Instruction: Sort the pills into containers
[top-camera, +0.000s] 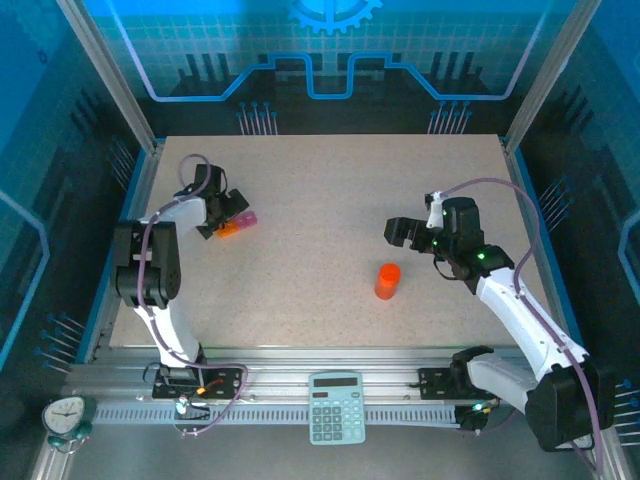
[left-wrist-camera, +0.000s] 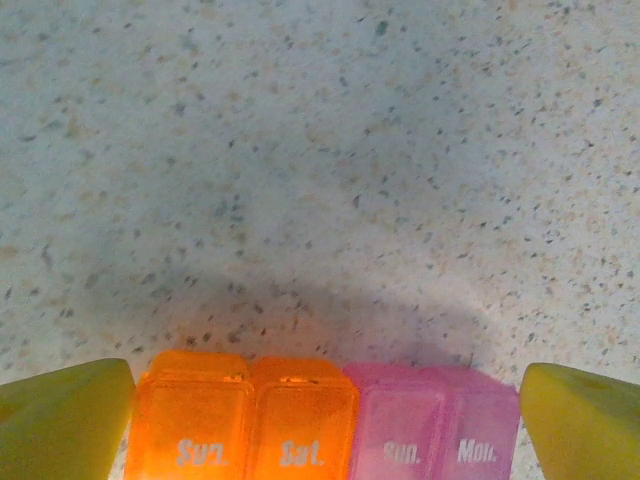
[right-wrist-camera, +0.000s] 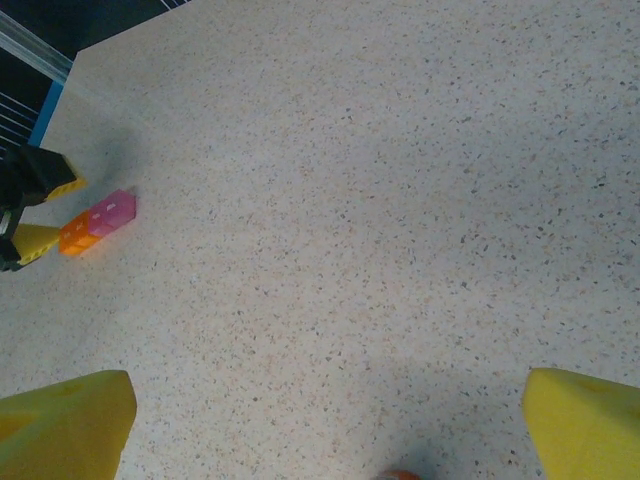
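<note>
Speckled beige stone-look table (top-camera: 330, 180) is carrying the work; the small strip of joined square translucent plastic containers (left-wrist-camera: 320, 425), two orange and two pink, is lying flat on its left side, toward the far edge; the left gripper (top-camera: 228, 215) is hanging low over the strip with its jaws spread wide, the yellow fingertips (left-wrist-camera: 60, 425) standing one at each end, the orange end just beside one pad and the pink end slightly apart from the other; white lettering on the lids is reading Sat., Sun. and Mon., the first label being too blurred to tell; the right gripper (right-wrist-camera: 327, 420) is hovering over bare table right of centre, its jaws also standing wide and gripping nothing; the orange cylindrical plastic bottle (top-camera: 387, 281) is standing upright near it, toward the near edge; the pale green calculator with grey keys (top-camera: 336, 407) is lying on the metal rail between the arm bases; a small round green alarm clock (top-camera: 66, 415) is sitting at the near left corner
</note>
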